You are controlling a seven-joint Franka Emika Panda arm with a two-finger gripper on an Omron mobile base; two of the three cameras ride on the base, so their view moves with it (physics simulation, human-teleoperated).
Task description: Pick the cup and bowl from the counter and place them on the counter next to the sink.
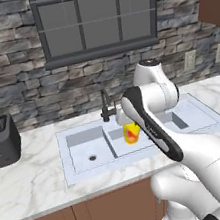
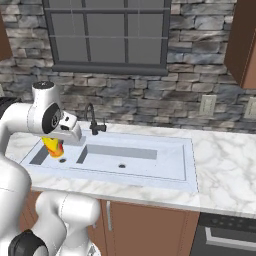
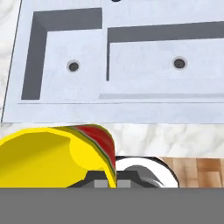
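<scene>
- Behind everything, a rough stone wall (image 1: 22, 91) runs the width of the room, with a dark-framed window (image 1: 95, 18) set in it above the basin.
- Below it, the counter (image 2: 225, 160) is white marble with grey veins, over brown wooden cabinets (image 1: 114, 212).
- Sunk in the slab is the sink (image 1: 89, 153), pale bluish-white, two basins, each with a dark drain hole, and a dark faucet (image 2: 92, 120) at its back rim.
- At the far left end of the counter stands a black toaster (image 1: 0, 140).
- Over the sink, the cup (image 1: 130, 133), yellow with a red mark, hangs above the basin, clear of the counter.
- The pincer (image 3: 111, 179) is clenched on the cup's rim.
</scene>
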